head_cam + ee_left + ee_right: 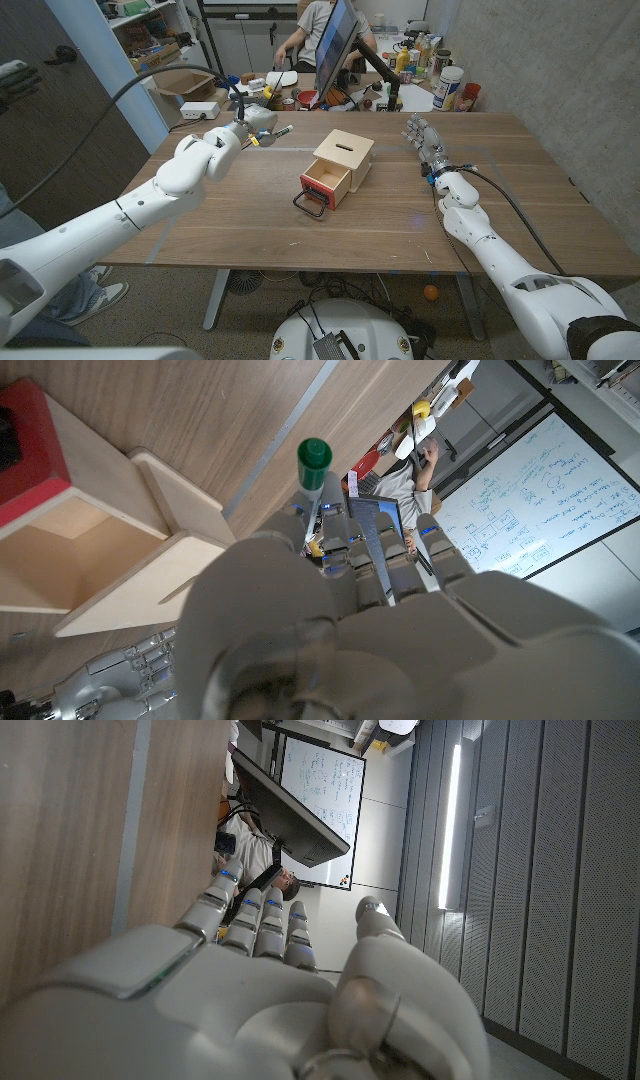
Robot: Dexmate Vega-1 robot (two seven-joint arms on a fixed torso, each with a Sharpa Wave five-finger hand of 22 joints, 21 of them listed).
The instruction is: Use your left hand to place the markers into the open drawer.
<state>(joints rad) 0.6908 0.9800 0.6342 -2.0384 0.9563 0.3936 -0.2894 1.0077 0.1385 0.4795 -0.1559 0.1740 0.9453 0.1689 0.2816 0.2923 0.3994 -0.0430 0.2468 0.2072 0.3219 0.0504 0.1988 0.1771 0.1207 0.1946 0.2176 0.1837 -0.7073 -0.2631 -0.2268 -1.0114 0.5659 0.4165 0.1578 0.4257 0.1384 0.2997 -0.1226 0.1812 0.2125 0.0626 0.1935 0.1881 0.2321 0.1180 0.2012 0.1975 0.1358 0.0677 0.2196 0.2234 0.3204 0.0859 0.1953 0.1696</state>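
Left hand [252,126] raised above the bench [250,220], clasping a green-capped marker [281,131] between the fingers, tip pointing toward the wooden box [343,158]. Marker [312,470] carried out ahead of the fingers, probably so that it can be lowered end-first into the opening. Not yet over the drawer [324,185]: off to the box's left side, well apart from it.

Drawer pulled out toward the robot, red-fronted, with a dark handle [311,204] lying on the bench; left open presumably to receive markers. Inside [45,555] bare pale wood as far as visible; no marker seen in it.

Right hand [426,140] to the right of the box, holding nothing, fingers extended and a little apart, seemingly parked out of the way.
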